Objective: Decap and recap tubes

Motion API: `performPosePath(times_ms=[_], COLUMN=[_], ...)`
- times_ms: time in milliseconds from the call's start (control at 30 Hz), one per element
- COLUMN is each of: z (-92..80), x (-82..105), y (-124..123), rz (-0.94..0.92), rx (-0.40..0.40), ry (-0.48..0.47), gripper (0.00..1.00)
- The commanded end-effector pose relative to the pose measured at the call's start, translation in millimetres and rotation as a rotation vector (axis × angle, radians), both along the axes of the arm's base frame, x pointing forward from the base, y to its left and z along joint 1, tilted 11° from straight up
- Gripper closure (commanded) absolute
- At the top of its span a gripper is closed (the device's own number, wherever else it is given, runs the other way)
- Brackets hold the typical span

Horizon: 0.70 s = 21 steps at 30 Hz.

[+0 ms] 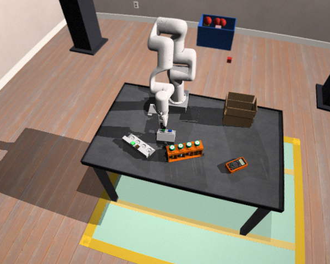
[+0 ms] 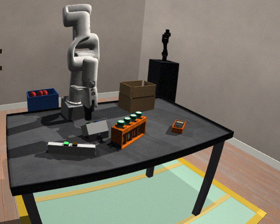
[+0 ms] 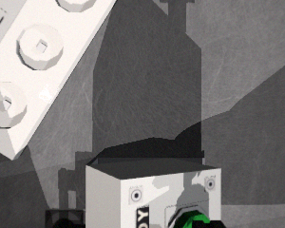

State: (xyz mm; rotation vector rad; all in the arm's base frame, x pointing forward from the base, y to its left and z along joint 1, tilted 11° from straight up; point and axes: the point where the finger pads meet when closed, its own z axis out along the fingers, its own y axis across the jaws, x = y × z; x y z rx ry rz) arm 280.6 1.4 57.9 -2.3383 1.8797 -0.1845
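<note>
My gripper [image 1: 163,126] [image 2: 87,118] [image 3: 192,220] is open and empty. It points straight down just over the green READY key [image 1: 163,130] on the grey key housing [image 1: 165,136] [image 2: 95,129] [image 3: 152,199]. The blue CYCLE key [image 1: 170,131] sits beside the green one. The orange decapping station [image 1: 184,153] [image 2: 128,132] holds its tubes, all with green-and-white caps [image 1: 180,146] [image 2: 127,119] on. The white cap tray [image 1: 138,145] [image 2: 71,148] [image 3: 43,62] shows its green lamp [image 1: 132,143] [image 2: 66,143] lit. The nests that show in the wrist view are empty. My fingertips just show at the bottom edge of the wrist view.
A cardboard box [image 1: 239,109] [image 2: 136,95] stands at the back of the black table [image 1: 245,184]. An orange multimeter [image 1: 236,164] [image 2: 178,126] lies toward the front right. A blue bin [image 1: 216,32] [image 2: 42,98] with red balls stands on the floor behind.
</note>
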Motion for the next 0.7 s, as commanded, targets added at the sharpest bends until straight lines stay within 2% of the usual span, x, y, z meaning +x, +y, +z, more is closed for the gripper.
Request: performPosePath(times_ms=[0,667], z=[-1.9,-4.5], x=[2.7,3.1], y=[0.1,0.2], rz=[0.0,0.0], rx=[0.0,0.0], ry=[-0.004,-0.004], gripper=[1.0,1.0])
